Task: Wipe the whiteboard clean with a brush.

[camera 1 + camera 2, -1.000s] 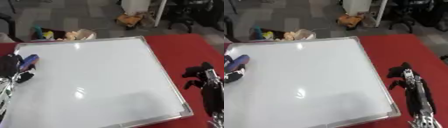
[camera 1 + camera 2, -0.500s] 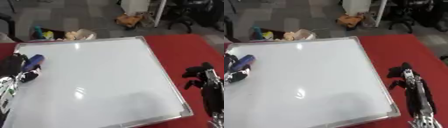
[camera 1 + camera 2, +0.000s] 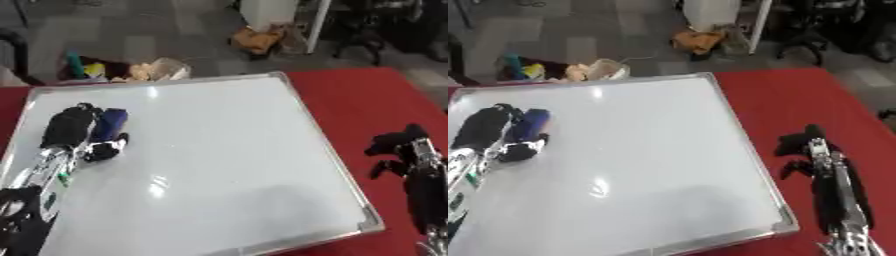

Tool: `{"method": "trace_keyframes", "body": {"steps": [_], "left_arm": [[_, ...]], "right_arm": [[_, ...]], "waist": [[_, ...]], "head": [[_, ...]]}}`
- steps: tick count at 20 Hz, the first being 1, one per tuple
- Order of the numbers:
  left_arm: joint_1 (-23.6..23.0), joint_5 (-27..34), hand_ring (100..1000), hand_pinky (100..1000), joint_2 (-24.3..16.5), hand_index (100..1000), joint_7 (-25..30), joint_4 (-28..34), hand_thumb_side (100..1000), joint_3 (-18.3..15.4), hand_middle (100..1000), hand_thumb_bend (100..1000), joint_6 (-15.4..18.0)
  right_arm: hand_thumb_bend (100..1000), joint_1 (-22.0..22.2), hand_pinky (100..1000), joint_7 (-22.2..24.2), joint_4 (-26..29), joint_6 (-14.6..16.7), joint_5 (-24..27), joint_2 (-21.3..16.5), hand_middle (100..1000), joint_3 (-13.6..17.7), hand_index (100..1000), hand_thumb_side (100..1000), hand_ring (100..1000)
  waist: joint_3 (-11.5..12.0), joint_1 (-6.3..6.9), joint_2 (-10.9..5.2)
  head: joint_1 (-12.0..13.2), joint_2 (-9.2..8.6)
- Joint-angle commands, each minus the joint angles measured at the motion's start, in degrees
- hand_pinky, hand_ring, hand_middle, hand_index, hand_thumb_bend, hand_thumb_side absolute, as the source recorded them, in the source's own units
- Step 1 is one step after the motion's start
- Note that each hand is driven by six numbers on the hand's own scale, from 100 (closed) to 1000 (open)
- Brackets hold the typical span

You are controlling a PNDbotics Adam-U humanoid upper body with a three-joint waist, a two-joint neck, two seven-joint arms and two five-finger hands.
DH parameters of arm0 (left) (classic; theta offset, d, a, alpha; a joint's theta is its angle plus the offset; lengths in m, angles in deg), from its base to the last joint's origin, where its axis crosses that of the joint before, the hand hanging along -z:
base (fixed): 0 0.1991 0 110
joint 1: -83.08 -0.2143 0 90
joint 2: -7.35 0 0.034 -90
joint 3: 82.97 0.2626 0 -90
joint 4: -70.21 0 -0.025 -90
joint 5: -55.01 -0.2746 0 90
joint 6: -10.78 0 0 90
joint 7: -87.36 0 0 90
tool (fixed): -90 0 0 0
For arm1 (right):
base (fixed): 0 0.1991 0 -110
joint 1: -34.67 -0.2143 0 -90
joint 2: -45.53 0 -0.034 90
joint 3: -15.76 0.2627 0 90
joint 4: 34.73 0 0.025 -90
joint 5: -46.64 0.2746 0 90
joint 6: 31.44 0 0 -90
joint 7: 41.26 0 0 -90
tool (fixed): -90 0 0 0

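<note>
Half-hidden brush (image 3: 108, 123) under left hand (image 3: 72, 127)

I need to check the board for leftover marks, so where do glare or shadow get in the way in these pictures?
Left eye view: bright glare patches on the whiteboard, one near its far edge, one low and left of centre; a soft grey shadow near the front edge. Right eye view: same patches. Both views are soft, blurring the left hand and blue brush.

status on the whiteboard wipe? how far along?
Done: the whiteboard shows no marks anywhere in view. In hand: the left hand holds the blue brush on the board's left side. The right hand hovers off the board above the red table. Left: possibly nothing, maybe a final pass.
</note>
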Motion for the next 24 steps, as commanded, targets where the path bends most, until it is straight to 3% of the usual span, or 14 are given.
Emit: {"method": "trace_keyframes", "body": {"steps": [1, 11, 16, 21, 24], "left_arm": [[0.01, 0.47, 665, 452, 1.08, 692, 1.6, 0.36, 529, 1.48, 586, 457, 1.3], [-0.46, -0.59, 664, 454, 1.11, 738, 2.43, 0.68, 539, 1.37, 589, 581, 0.28], [-0.77, -0.25, 623, 399, 1.76, 715, 3.69, 0.2, 445, 1.61, 539, 594, 0.78], [-0.86, 0.77, 574, 284, 2.38, 635, 4.12, 0.2, 222, 1.43, 463, 361, 0.74], [-0.9, 2.78, 553, 235, 2.73, 584, 3.72, 0.32, 170, 1.22, 430, 319, 0.53]], "right_arm": [[100, -0.37, 327, 0.08, 1.23, 0.09, 0.08, -0.67, 502, 0.25, 605, 955, 581], [100, -0.36, 327, 0.14, 1.23, 0.04, 0.08, -0.73, 502, 0.21, 605, 954, 581], [100, -0.37, 327, 0.17, 1.23, -0.02, 0.12, -0.68, 502, 0.18, 605, 954, 581], [100, -0.33, 327, 0.13, 1.23, -0.04, 0.1, -0.6, 502, 0.22, 605, 954, 581], [100, -0.36, 327, 0.13, 1.23, -0.05, 0.1, -0.57, 501, 0.21, 605, 953, 581]], "waist": [[-0.11, -0.07, -0.69], [0.18, -0.1, -0.73], [0.13, -0.19, -0.7], [0.03, -0.22, -0.62], [-0.02, -0.16, -0.6]], "head": [[-0.05, -0.55], [-0.06, -0.49], [-0.05, -0.58], [-0.04, -0.57], [-0.08, -0.56]]}}
